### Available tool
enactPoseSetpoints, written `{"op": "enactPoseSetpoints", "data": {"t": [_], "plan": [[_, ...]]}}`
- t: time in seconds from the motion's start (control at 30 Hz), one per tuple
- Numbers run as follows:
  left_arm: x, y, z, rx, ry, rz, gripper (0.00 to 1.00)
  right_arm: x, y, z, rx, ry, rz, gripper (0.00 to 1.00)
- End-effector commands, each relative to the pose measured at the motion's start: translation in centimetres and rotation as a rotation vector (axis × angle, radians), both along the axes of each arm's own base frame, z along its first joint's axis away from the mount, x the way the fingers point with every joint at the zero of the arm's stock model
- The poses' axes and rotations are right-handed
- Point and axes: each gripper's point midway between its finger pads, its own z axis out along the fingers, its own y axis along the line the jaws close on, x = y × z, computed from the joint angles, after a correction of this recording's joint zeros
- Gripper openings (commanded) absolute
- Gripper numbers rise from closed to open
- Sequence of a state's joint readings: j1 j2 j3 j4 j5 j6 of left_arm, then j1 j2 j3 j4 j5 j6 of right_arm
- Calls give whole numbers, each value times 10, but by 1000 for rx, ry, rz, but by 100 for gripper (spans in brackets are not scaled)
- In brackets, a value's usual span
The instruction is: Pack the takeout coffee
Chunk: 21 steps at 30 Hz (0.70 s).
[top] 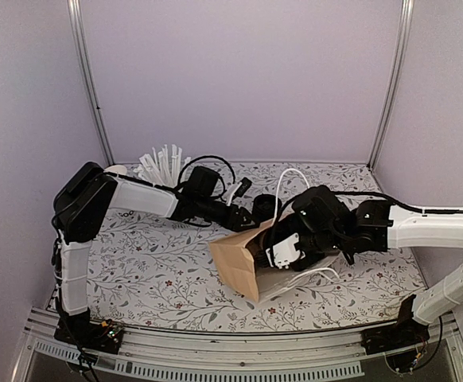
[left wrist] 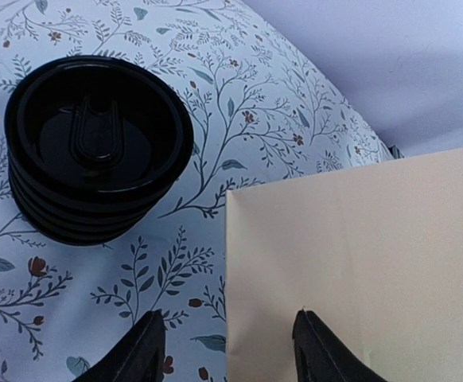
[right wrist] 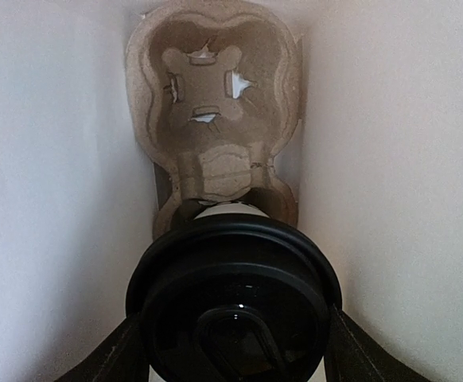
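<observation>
**Placement under way, release to follow**

The floral counter carries a brown paper bag lying on its side near the middle, its mouth turned toward my right arm. That arm reaches into the mouth. Inside, against the bag's far end, sits a pulp cup carrier with its upper pocket vacant.

The takeout coffee is deep in the bag, in front of the carrier's lower pocket, with its black lid facing my wrist camera. A sliver of white cup shows above the lid, where the pocket rim curves around it. I cannot tell whether the cup is pushed fully home.

My right pincer grips the coffee, its fingers pressed against either side of the lid.

Outside the bag, a stack of black lids stands just beside its closed end. My left pincer hangs there with its jaws apart and holding nothing. The bag's edge runs between them.

I judge the step in hand to be seating the cup in the carrier. The next move calls for a gentle push along the bag until the cup sits firm. Then I should spread my right fingers and draw straight back out of the mouth without dragging the lid or the bag. My left pincer could pinch that edge to steady the bag.
</observation>
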State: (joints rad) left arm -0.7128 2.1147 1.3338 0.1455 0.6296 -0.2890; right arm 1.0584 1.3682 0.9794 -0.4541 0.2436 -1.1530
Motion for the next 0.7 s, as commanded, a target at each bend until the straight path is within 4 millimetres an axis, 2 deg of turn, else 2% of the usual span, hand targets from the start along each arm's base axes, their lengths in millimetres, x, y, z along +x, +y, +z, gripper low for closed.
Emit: {"op": "enactPoseSetpoints", "data": {"t": [0.0, 0.37, 0.67], "plan": [[-6, -2, -1, -18, 10, -31, 58, -1, 3, -5, -10, 95, -21, 29], [-12, 17, 15, -27, -14, -1, 58, -7, 7, -12, -77, 240, -50, 29], [-23, 37, 25, -20, -36, 30, 58, -21, 5, -15, -151, 382, -67, 28]]}}
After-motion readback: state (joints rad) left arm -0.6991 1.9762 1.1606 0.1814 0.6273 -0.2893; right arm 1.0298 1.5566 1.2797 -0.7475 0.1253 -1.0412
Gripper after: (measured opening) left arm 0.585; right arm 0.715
